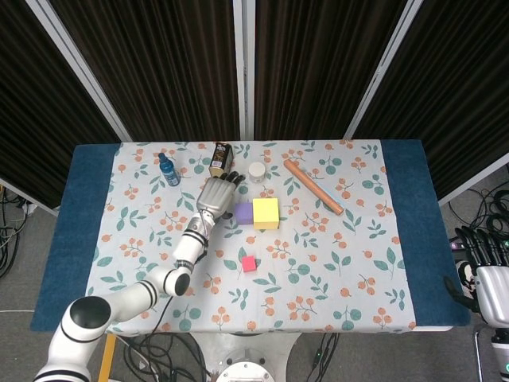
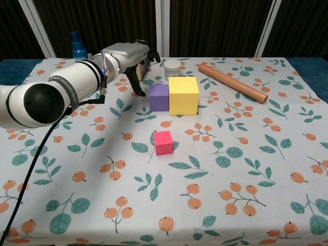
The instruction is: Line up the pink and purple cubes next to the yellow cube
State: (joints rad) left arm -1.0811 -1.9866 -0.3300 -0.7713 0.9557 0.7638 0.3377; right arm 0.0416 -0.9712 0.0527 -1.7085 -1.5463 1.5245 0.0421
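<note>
Purple cube sits by the yellow one; the pink cube is not yet in line.

The robot's left hand (image 2: 134,60) hovers just left of the small purple foam cube (image 2: 159,97), fingers apart, holding nothing. The purple cube touches the big yellow foam cube (image 2: 184,95). The little pink foam cube (image 2: 163,142) sits alone, nearer the front. The next move probably calls for reaching the pink cube and bringing it to the row. The right hand (image 1: 487,263) rests far off the table, its fingers apart.

A purple cube (image 2: 159,97) touches the yellow cube (image 2: 183,95); a pink cube (image 2: 163,142) sits near it on white leaf-and-orange-berry cloth (image 2: 246,169).
</note>
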